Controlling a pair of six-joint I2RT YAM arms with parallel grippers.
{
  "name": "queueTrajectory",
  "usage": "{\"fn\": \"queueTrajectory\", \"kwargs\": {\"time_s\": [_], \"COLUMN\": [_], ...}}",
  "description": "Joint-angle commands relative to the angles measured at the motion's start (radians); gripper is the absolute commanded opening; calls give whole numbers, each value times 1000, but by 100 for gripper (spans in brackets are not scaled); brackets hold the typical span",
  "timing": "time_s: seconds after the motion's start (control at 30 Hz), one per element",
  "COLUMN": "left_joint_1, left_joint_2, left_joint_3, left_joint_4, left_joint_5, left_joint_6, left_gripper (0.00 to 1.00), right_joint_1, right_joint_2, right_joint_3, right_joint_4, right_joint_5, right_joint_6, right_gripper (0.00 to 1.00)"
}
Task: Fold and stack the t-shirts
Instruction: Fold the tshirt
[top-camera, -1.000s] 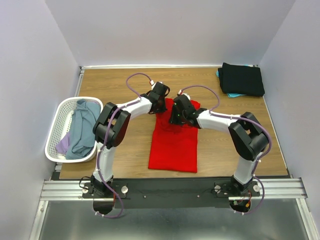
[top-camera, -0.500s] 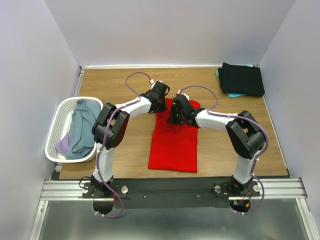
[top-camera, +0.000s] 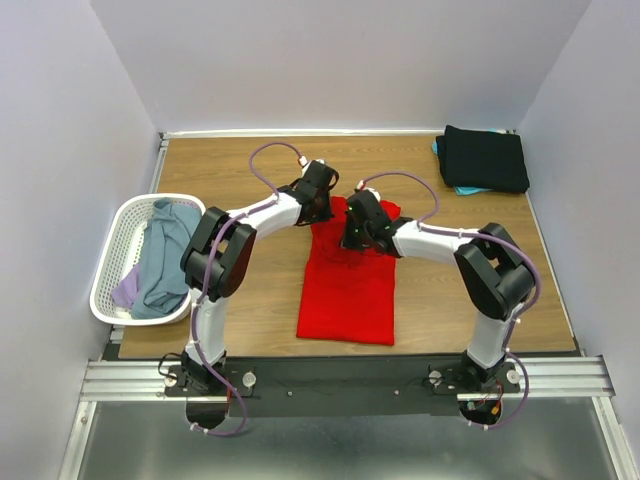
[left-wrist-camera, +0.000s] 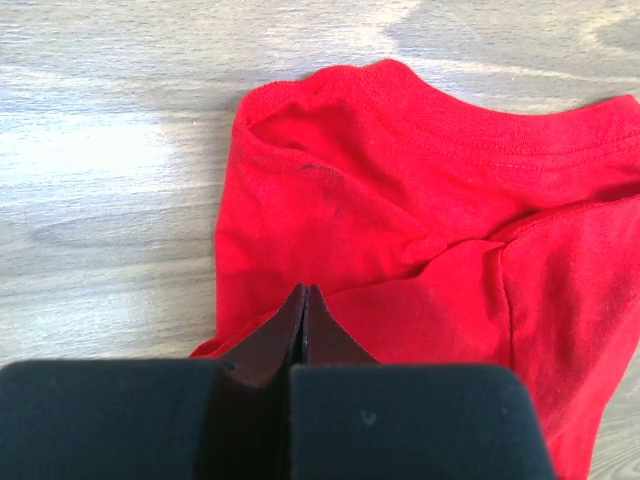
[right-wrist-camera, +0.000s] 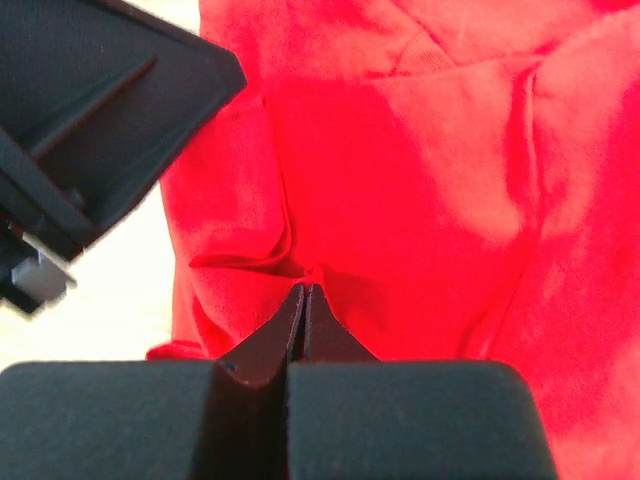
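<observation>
A bright red t-shirt (top-camera: 345, 290) lies partly folded on the wooden table (top-camera: 250, 300), collar end toward the back. My left gripper (top-camera: 321, 213) sits at its upper left edge, jaws shut with the tips just above the cloth (left-wrist-camera: 400, 200). My right gripper (top-camera: 351, 240) is just to its right over the shirt's upper part, shut on a small pinched fold of red cloth (right-wrist-camera: 305, 288). The left gripper's black body (right-wrist-camera: 90, 130) shows close by in the right wrist view.
A white mesh basket (top-camera: 110, 262) at the left table edge holds a grey-blue shirt (top-camera: 165, 255) and a lavender one (top-camera: 125, 290). A folded black shirt (top-camera: 485, 158) lies on a teal one (top-camera: 462, 189) at the back right corner.
My right gripper has shut on the red cloth; it stood part open before. The left gripper stayed shut, and both arms barely moved.
</observation>
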Motion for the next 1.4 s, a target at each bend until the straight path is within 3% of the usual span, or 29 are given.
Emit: {"fn": "queueTrajectory", "kwargs": {"time_s": [0.0,0.1,0.33,0.73,1.17,1.37], "left_joint_1": [-2,-7,-24,-30,-30,-30], "left_joint_2": [-37,-32,-11,35,57,55], "left_joint_3": [-11,-17,-10,33,39,44], "left_joint_4": [-9,-12,-11,-45,-52,-52], "left_joint_5": [-35,-35,-34,-77,-84,-81], "left_joint_6": [19,21,24,15,10,15], "left_gripper": [11,24,32,31,29,16], "right_joint_1": [4,4,4,4,6,6], "right_joint_2": [-80,-116,-159,-201,-137,-117], "right_joint_3": [-45,-82,-150,-226,-151,-116], "right_joint_4": [17,15,15,15,17,17], "right_joint_5": [28,30,39,47,31,19], "right_joint_6": [12,18,32,58,55,44], "right_gripper": [1,0,0,0,0,0]}}
